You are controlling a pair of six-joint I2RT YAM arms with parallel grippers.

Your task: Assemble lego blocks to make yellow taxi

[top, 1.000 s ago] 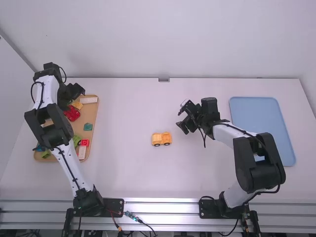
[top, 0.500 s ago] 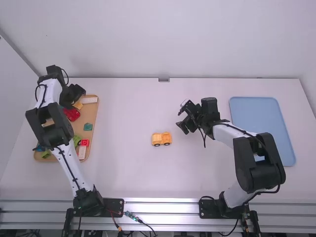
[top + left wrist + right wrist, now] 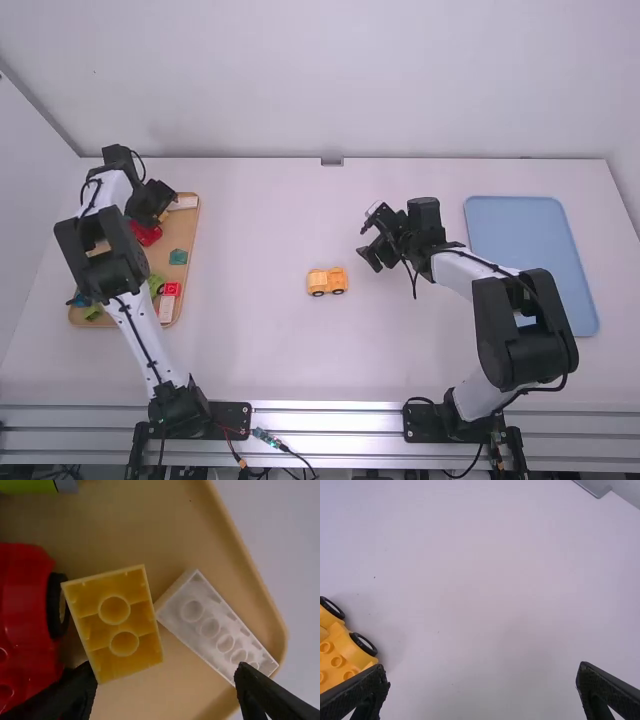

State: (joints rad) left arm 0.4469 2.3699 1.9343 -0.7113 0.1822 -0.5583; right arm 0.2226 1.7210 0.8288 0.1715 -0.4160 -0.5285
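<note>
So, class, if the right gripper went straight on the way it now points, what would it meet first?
Probably the white tabletop, though how far off is unclear; the yellow plastic toy vehicle with black wheels lies to one side.

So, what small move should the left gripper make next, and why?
I'd probably shift the left gripper sideways to centre its open fingers over the upturned yellow rectangular plastic block before descending: the block sits nearer one finger, with the black wheel of the red toy vehicle right beside it.

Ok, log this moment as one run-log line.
left end effector: open over tray | yellow block: hollow side up, ungripped | right end effector: open above table | yellow wheeled base: on table
</note>
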